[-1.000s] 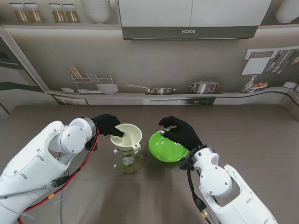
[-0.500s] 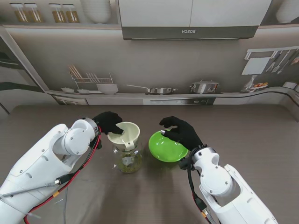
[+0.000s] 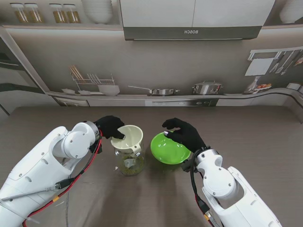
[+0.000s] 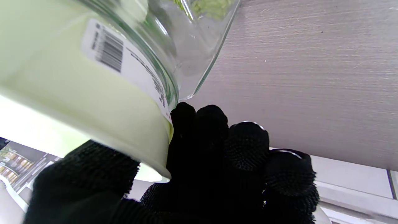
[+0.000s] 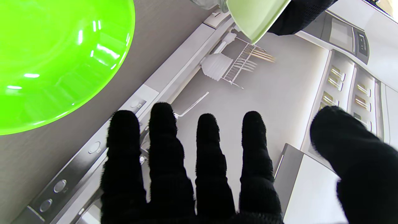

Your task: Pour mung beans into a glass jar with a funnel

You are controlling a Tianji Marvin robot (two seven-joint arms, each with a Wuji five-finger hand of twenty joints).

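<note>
The clear glass jar [image 3: 129, 161] stands on the grey wood-grain worktop [image 3: 246, 127], a little left of centre and close to me, with a shallow layer of green mung beans [image 3: 128, 164] already on its bottom. In its mouth sits the cream plastic funnel [image 3: 128, 138], and its tilt is about the same as a second ago, its rim not level over the jar.

The left hand [image 3: 110, 126] is clenched on the funnel's left rim, thumb inside and fingers [image 4: 214, 137] pressed against the outer wall where it meets the jar's neck, as the left wrist view shows. Pouring looks finished.

Just right of the jar, the bright green plastic bowl [image 3: 168, 149] rests flat and looks empty; the right wrist view shows only its glossy inside. The right hand [image 3: 182, 132] hovers over the bowl's far rim with fingers spread, released and grasping nothing. The main risk is the jar being dragged over with the tilted funnel.
</note>
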